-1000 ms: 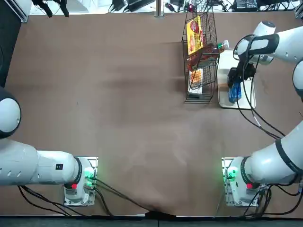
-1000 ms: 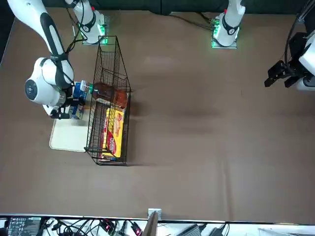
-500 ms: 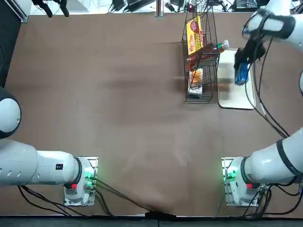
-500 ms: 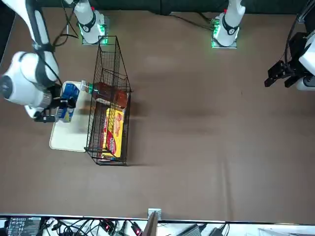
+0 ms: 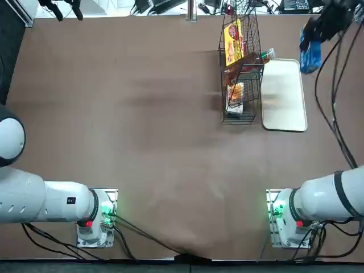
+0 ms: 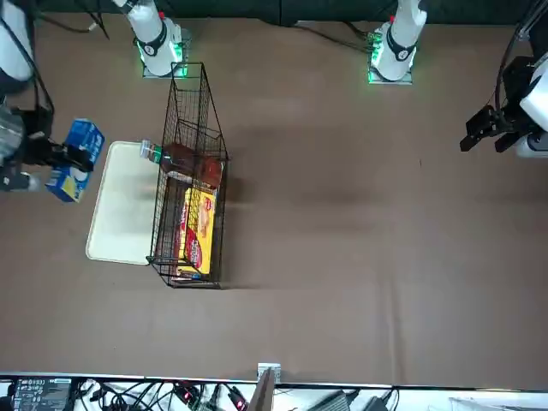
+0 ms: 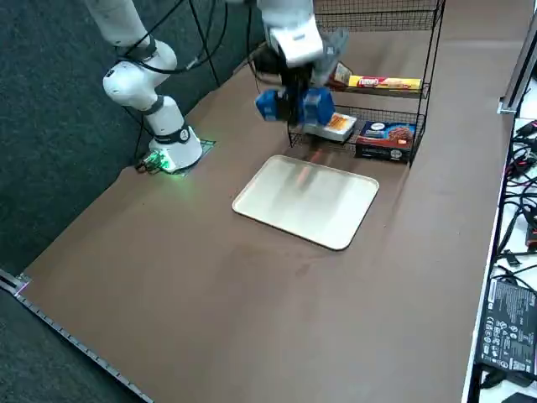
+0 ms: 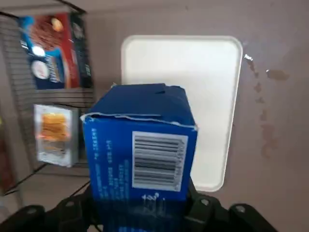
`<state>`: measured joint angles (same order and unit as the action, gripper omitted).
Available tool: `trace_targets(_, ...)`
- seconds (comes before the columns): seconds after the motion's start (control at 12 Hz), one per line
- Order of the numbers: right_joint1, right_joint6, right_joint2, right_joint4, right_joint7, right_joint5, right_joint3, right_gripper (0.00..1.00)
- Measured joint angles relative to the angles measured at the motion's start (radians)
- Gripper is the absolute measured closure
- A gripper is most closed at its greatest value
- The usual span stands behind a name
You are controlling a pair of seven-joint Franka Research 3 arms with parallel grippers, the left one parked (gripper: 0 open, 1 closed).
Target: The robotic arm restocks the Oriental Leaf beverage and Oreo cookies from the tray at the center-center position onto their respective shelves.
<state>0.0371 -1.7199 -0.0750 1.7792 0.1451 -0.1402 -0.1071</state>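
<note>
Well, the right gripper (image 8: 142, 205) has the Oreo box (image 8: 159, 111) pinched between its two fingers, one on either side. Both are up in the air, off the tray's far right corner as the top view shows it, with the box apart from the tray (image 7: 306, 201) itself. A barcode (image 8: 159, 161) shows on one blue face, and the front view has the box at a slant.

The tray lies flat on the table (image 7: 168, 277), and its whole white surface is bare. Just to its left, from the robot's side, stands the rack (image 6: 190, 128).

The tea bottle (image 6: 193, 165) lies on its side in the rack, left of the tray, its white cap (image 6: 145, 148) poking out through the side nearest the tray. On that same tier, also left of the tray, is the yellow pack (image 6: 205, 231), farther from the robot's bases than the bottle.

One tier down, still on the tray's left, sit a pale pack (image 7: 336, 126) with an orange picture and a dark box (image 7: 386, 134) with cookies printed on it. A few wet-looking spots (image 8: 277, 75) mark the table near the tray, on the side away from the rack.
</note>
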Motion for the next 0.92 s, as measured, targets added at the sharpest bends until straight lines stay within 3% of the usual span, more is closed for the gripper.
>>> trace_targets(0.42,-0.027,0.153,0.009,-0.228,-0.098,-0.052,0.026,0.38)
trace_targets(0.92,-0.103,0.173,0.005,-0.325,-0.338,-0.249,0.041,0.38)
